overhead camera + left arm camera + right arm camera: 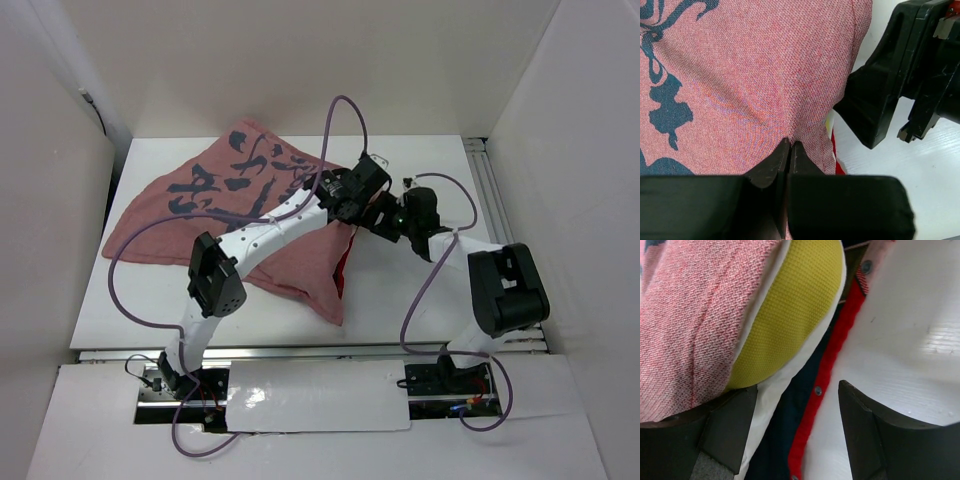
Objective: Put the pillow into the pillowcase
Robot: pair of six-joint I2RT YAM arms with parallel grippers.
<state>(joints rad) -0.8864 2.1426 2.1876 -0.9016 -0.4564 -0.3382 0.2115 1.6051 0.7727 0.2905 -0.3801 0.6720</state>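
Pinkish-red fabric with dark markings, the pillowcase [225,205], lies spread over the left and centre of the white table [410,300] in the top view. Its open end is at centre frame, where both arms meet. Left gripper [788,146]: jaws pressed together at the bottom centre of the left wrist view, pinching a crease of the pillowcase weave near its right edge. Right gripper [797,405]: jaws wide apart and holding nothing, at the bottom of the right wrist view. Its left finger [727,425] touches the pillowcase mouth; the other sits over bare table. The pillow [790,305] is mostly inside the pillowcase. Only its yellow edge and white side bulge out of the opening, upper centre of the right wrist view. A bright red hem [837,347] with small snaps runs diagonally just beside it.
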